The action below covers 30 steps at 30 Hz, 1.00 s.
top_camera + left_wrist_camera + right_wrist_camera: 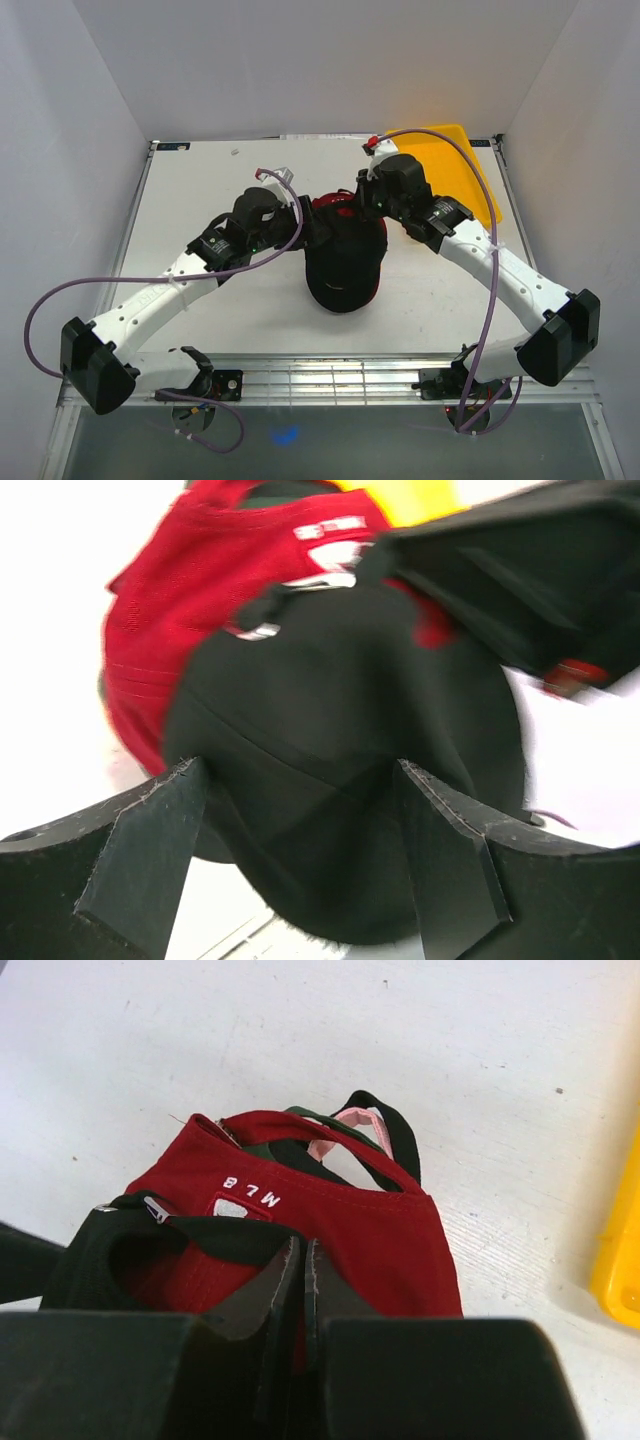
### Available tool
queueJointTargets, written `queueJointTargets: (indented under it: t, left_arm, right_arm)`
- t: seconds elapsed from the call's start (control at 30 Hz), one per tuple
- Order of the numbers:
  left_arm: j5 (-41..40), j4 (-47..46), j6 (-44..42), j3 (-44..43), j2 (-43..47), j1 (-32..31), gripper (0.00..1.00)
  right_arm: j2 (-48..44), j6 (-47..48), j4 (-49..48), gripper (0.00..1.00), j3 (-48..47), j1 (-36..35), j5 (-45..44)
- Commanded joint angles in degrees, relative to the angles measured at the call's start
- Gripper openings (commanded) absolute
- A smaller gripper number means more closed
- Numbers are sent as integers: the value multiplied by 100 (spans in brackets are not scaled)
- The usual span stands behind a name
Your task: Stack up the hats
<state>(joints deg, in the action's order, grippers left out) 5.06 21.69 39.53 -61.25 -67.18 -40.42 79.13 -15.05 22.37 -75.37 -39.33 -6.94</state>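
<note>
The hats sit in one pile at the table's middle. The black hat (345, 265) is on top, with the red hat (335, 205) under it and showing behind. My left gripper (303, 225) is at the pile's left; its fingers (150, 850) stand wide apart, and the black hat's crown (340, 730) bulges between them. At the pile's back, my right gripper (303, 1250) is shut, its tips at the black hat's rear band (110, 1250) over the red hat (370, 1230). A pink strap (350, 1122) and dark green fabric (262, 1150) peek out beneath.
A yellow tray (465, 165) lies at the back right of the table, close behind the right arm, and shows at the right wrist view's edge as a yellow tray (620, 1250). White walls enclose the table on three sides.
</note>
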Motion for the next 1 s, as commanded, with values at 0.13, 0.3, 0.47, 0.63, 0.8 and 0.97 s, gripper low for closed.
queueJointTargets:
  t: [0.13, 0.3, 0.47, 0.63, 0.8, 0.97]
  left_arm:
    - [-1103, -34, 73, -185, -366, -18, 86]
    - [-1077, 10, 90, -335, -524, -27, 86]
    - [-1086, 45, 90, -326, -507, -27, 87]
    - [-1104, 124, 64, -378, -481, -27, 87]
    - [-1287, 238, -41, -606, -454, -27, 90]
    - [-2280, 371, -287, -1255, -427, -9, 98]
  right_arm:
    - [199, -77, 83, 8, 638, 162, 483]
    - [357, -112, 13, 8, 796, 286, 632]
    - [480, -183, -163, 8, 989, 391, 983]
    - [550, -218, -224, 8, 1130, 400, 1019]
    - [647, -192, -224, 8, 1209, 444, 1142]
    - [621, -69, -259, 8, 1218, 453, 1300]
